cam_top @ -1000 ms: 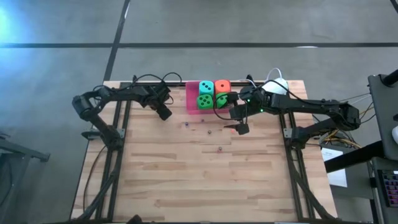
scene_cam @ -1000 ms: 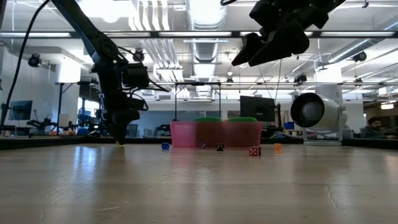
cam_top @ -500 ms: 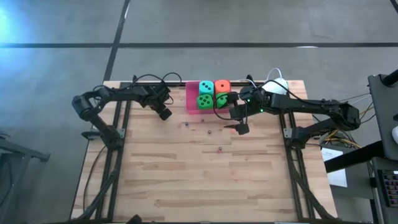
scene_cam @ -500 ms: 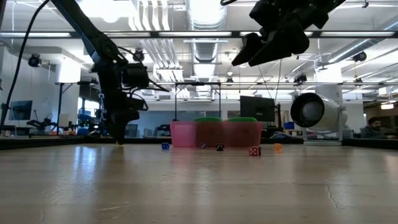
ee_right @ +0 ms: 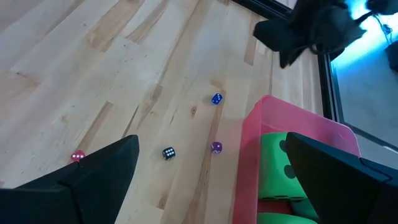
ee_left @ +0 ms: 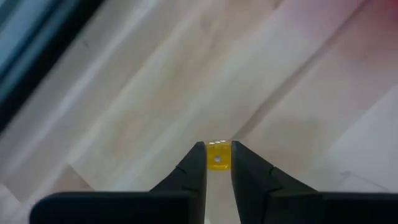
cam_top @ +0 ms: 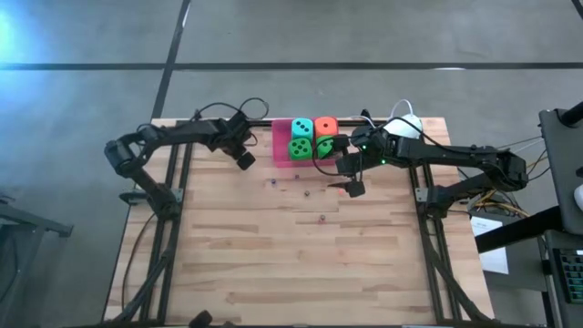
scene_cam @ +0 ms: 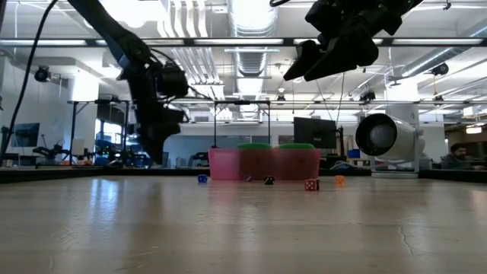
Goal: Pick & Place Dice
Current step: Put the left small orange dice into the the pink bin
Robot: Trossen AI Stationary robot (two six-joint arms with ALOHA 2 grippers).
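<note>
Table (cam_top: 301, 264) pale wood planks, matt; pink bin (ee_right: 261, 143) translucent plastic; big dice (cam_top: 301, 128) soft foam-like, matt.

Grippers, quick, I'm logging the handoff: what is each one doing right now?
Left gripper: closed on a tiny yellow die, lifted beside the pink translucent bin.
Right gripper: open, holding nothing, above the wooden table by the bin.

Count: large soft dice, four, in one pink bin (cam_top: 281, 146): two green (cam_top: 301, 148), one teal (cam_top: 301, 128), one orange (cam_top: 326, 127). Small dice: blue (ee_right: 216, 98), purple (ee_right: 216, 147), black (ee_right: 168, 152), red (ee_right: 78, 156), plus yellow (ee_left: 217, 155). Arms: two.
</note>
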